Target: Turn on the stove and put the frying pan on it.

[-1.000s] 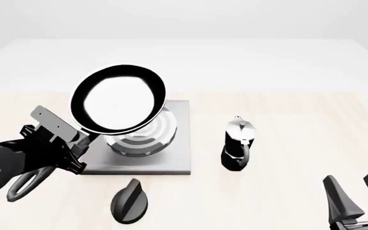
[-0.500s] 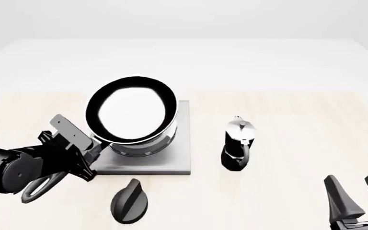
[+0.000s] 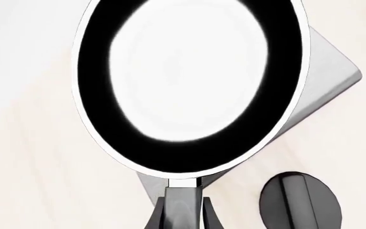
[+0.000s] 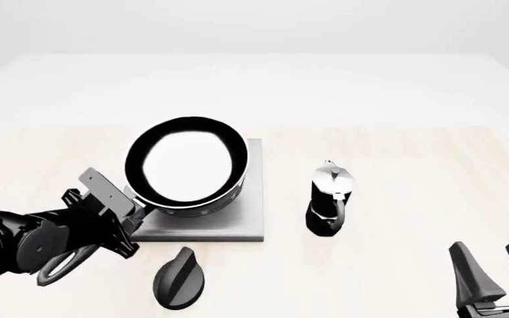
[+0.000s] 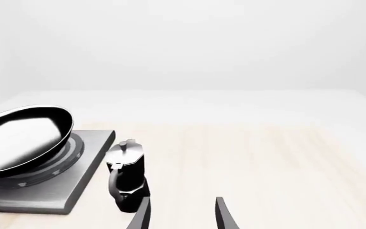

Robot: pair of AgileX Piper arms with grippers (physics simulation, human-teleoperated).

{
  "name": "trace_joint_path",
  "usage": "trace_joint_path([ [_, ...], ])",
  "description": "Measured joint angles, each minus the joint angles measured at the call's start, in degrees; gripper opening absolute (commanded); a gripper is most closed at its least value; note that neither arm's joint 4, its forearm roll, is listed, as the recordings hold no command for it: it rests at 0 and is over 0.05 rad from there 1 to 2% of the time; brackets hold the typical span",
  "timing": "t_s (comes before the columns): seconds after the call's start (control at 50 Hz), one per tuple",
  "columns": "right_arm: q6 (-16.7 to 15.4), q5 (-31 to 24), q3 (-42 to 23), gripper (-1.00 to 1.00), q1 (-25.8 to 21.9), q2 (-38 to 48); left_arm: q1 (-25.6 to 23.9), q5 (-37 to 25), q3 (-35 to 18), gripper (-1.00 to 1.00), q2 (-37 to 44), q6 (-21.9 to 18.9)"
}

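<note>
Frying pan (image 4: 186, 164) tilted above stove (image 4: 236, 222) burner rings, handle clamped in left gripper (image 4: 124, 213), right gripper (image 4: 497, 270) jaws apart, holding nothing, black knob (image 4: 180, 285) near stove, moka pot (image 4: 330, 198) beside

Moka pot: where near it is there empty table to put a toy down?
Bare table lies right of the moka pot and behind it. Left is crowded: the stove, frying pan and knob sit close together.
</note>
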State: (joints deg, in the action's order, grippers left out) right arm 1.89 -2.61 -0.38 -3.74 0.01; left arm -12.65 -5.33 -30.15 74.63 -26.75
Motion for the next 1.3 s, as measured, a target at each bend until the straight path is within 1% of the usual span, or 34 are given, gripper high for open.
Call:
trace_joint_path([
  [0.62, -0.2, -0.2, 0.1, 1.00, 0.3, 0.0, -0.5, 5.1, 2.9, -1.00, 4.0, 0.5],
  [1.18, -0.2, -0.3, 0.1, 1.00, 0.5, 0.0, -0.6, 7.2, 3.7, -1.00, 5.3, 0.5],
  [1.2, -0.2, -0.3, 0.1, 1.00, 0.5, 0.0, -0.6, 7.2, 3.6, 1.00, 5.3, 0.5],
  [1.3, -0.2, -0.3, 0.1, 1.00, 0.6, 0.0, -0.6, 6.9, 2.8, 1.00, 5.0, 0.6],
])
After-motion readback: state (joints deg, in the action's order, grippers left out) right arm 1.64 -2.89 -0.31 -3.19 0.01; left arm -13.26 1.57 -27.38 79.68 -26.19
